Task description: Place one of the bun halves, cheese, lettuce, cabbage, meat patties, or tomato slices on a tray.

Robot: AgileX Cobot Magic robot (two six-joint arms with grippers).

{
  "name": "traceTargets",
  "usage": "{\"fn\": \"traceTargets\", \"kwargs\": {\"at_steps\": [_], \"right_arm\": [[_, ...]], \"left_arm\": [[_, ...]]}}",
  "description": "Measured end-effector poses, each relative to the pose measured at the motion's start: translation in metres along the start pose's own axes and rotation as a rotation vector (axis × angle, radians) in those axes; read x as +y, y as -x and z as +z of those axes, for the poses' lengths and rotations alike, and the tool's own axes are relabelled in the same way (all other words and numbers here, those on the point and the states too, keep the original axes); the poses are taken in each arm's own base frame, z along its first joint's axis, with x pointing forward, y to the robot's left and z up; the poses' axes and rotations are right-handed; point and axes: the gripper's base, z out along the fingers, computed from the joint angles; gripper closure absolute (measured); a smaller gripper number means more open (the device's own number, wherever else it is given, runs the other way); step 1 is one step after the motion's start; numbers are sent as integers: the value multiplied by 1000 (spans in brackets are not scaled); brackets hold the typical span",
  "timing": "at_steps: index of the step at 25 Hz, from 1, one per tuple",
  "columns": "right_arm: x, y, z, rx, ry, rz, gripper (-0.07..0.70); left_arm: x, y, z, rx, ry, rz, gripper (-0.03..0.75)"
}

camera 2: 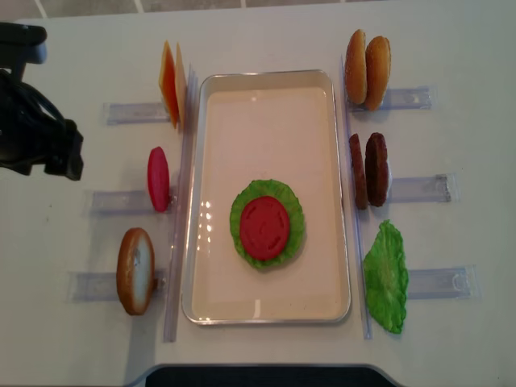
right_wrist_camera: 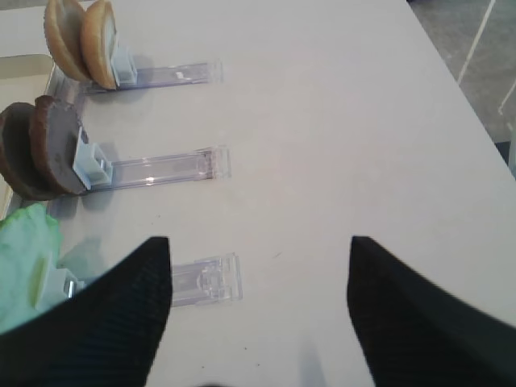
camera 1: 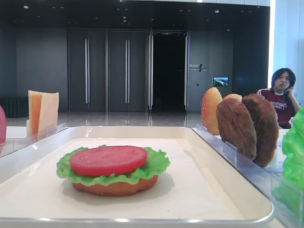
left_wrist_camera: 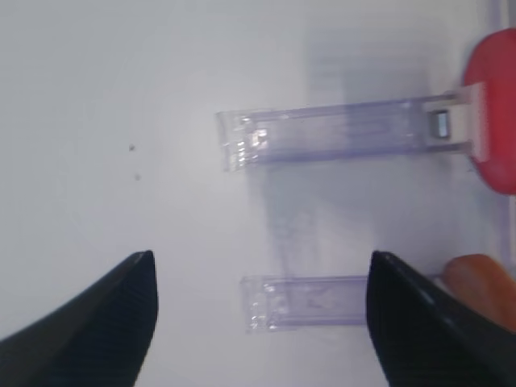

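On the white tray (camera 2: 266,75) a tomato slice (camera 2: 264,227) lies on lettuce (camera 2: 294,211), over a flat bun half (camera 1: 114,187). Left of the tray stand cheese (camera 2: 171,82), another tomato slice (camera 2: 158,178) and a bun half (camera 2: 135,270). On the right are two bun halves (camera 2: 367,68), two meat patties (camera 2: 368,169) and a second lettuce leaf (camera 2: 385,276). My left arm (camera 2: 36,129) hangs over the table's far left. The left gripper (left_wrist_camera: 260,256) is open and empty above two racks. Just as empty, my right gripper (right_wrist_camera: 258,240) stands open over bare table right of the racks.
Clear plastic racks (camera 2: 419,187) lie on both sides of the tray and hold the spare pieces upright. A person (camera 1: 282,95) sits beyond the table at the back right. A dark rounded edge (camera 2: 258,376) shows at the table's near side.
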Motion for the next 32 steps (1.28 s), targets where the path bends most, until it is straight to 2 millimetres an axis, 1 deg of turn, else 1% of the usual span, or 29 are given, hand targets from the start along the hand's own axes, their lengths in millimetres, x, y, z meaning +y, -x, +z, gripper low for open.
{"fn": "traceTargets", "kwargs": {"at_steps": [5, 10, 13, 17, 23, 27, 32], "right_arm": [[0, 0, 0, 0, 0, 0, 157], [0, 0, 0, 0, 0, 0, 157], [0, 0, 0, 0, 0, 0, 157], [0, 0, 0, 0, 0, 0, 157], [0, 0, 0, 0, 0, 0, 158], [0, 0, 0, 0, 0, 0, 158], [0, 0, 0, 0, 0, 0, 158]], "left_arm": [[10, -4, 0, 41, 108, -39, 105], [11, -7, -1, 68, 110, -51, 105], [8, -16, 0, 79, 94, -62, 105], [1, -42, -1, 89, 35, -117, 105], [-4, -95, -1, 68, 27, -124, 123], [-8, -123, -5, 3, 1, -146, 162], [-11, -150, -15, -135, -22, -174, 204]]}}
